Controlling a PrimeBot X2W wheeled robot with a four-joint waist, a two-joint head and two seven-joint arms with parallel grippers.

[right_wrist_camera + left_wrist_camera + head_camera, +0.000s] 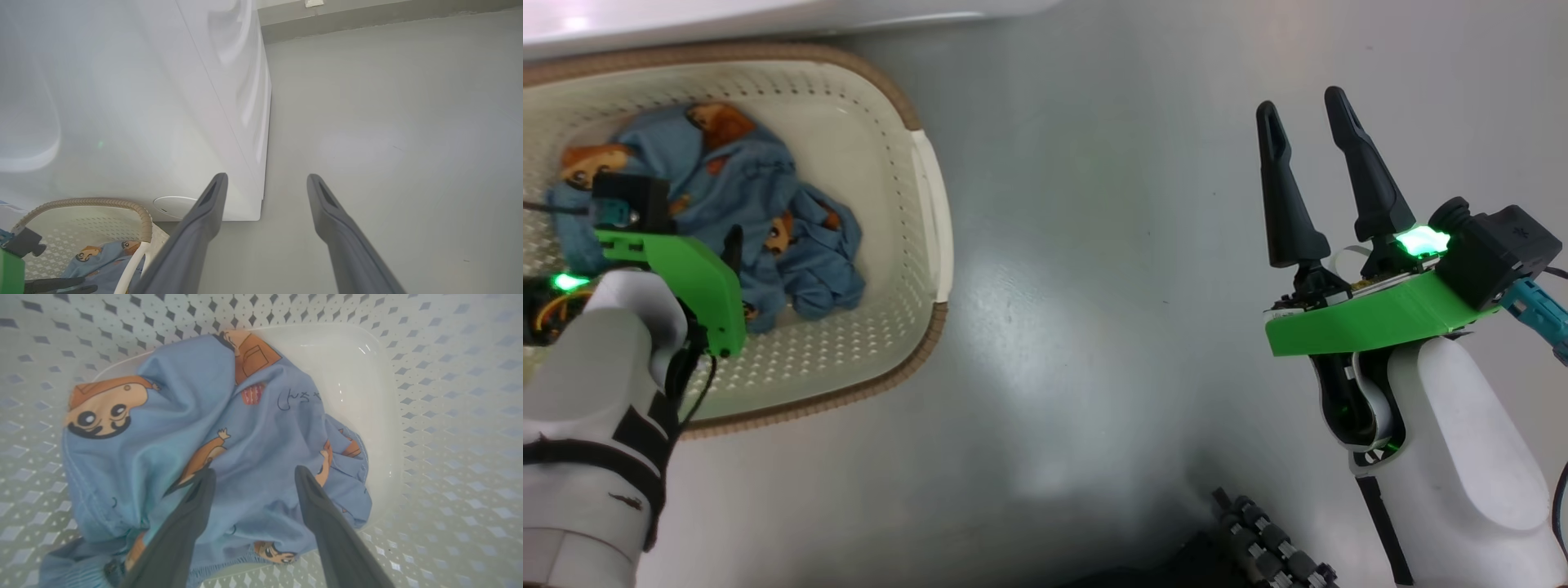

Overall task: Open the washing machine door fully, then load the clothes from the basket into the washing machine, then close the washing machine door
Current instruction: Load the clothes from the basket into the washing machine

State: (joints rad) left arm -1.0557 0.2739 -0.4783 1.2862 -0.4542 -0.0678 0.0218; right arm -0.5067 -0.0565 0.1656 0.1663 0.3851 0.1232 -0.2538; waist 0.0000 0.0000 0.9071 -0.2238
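The cream basket (pixel 931 237) with a brown rim stands on the floor at the left. The blue clothes (pixel 768 212) with bear faces lie bunched in it. My left arm (pixel 629 327) reaches down into the basket. In the left wrist view my left gripper (pixel 254 473) stands open just over the clothes (pixel 184 428), gripping nothing. My right gripper (pixel 1303 110) hangs open over bare floor to the right, away from the basket. The white washing machine (pixel 143 102) stands behind the basket (pixel 81 202). The washing machine door is out of view.
Grey floor (pixel 1094 286) stretches between the basket and my right arm. The washing machine's white edge (pixel 686 20) runs along the top of the head view. My dark wheeled base (pixel 1258 539) shows at the bottom. A wall skirting (pixel 388 20) lies beyond the machine.
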